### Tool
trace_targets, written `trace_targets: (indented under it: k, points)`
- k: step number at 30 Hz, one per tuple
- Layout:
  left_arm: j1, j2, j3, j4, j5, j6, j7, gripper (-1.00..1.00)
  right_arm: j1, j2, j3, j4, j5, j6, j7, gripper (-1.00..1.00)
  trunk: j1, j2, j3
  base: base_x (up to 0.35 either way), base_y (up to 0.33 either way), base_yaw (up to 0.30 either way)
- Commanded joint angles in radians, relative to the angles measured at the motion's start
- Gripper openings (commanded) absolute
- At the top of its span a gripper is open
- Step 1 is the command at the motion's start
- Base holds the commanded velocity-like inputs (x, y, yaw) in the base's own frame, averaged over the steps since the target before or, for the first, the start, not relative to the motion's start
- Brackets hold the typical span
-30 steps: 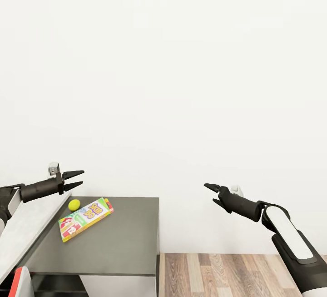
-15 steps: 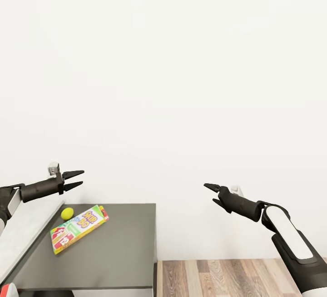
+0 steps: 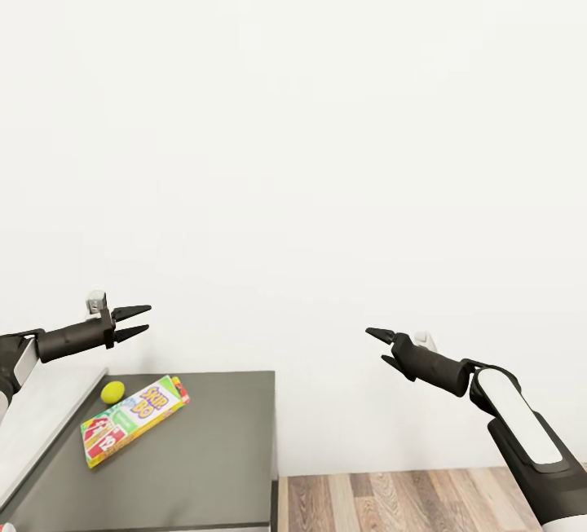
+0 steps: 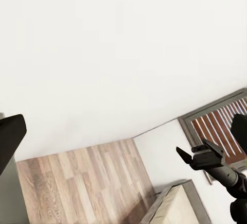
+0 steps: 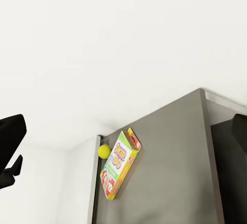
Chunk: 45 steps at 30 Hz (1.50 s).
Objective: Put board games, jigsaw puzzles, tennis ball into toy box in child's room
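While still far from the bench (image 3: 212,450), lower left of the frame, with board game (image 3: 130,420) beside tennis ball (image 3: 112,391). Left gripper (image 3: 134,322) spread, holding nothing; right gripper (image 3: 381,348) spread, holding nothing. Step: getting close. Next: roll nearer, reach down for one toy.

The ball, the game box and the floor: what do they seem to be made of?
Ball: plain matte yellow-green, no seam visible; probably felt or rubber, hard to tell. Game box: thin and flat with bright printed artwork, likely printed cardboard. Floor: brown planks with grain lines, looks like wood or a wood-look laminate.
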Motion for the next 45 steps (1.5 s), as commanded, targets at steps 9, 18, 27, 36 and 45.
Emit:
trace_targets:
  k: [9,18,27,36,45]
  points:
    - [0.000,0.000,0.002,0.000,-0.001,0.010,-0.003,1.00,0.000,0.000,0.001,-0.001,-0.010,0.000,-0.010,1.00,0.000,-0.001,0.014,0.000,0.000,-0.084]
    - [0.000,0.000,0.002,0.000,-0.001,0.011,-0.003,1.00,0.000,0.001,0.001,0.004,-0.010,0.001,-0.011,1.00,0.000,-0.001,0.024,0.000,0.000,-0.067]
    - [0.000,0.000,0.002,0.000,-0.002,0.011,-0.003,1.00,0.000,0.001,-0.001,0.008,-0.004,0.007,-0.018,1.00,0.000,-0.001,0.025,0.000,0.000,-0.005]
    - [0.000,0.000,0.002,0.000,-0.002,0.011,-0.002,1.00,-0.002,0.000,0.006,0.138,0.000,0.013,-0.024,1.00,0.000,-0.001,0.025,0.000,0.000,-0.068]
    - [0.000,-0.001,0.001,0.000,-0.002,0.011,0.002,1.00,-0.009,-0.003,0.007,0.167,0.001,0.014,-0.129,1.00,0.000,-0.001,0.016,0.000,0.000,-0.012]
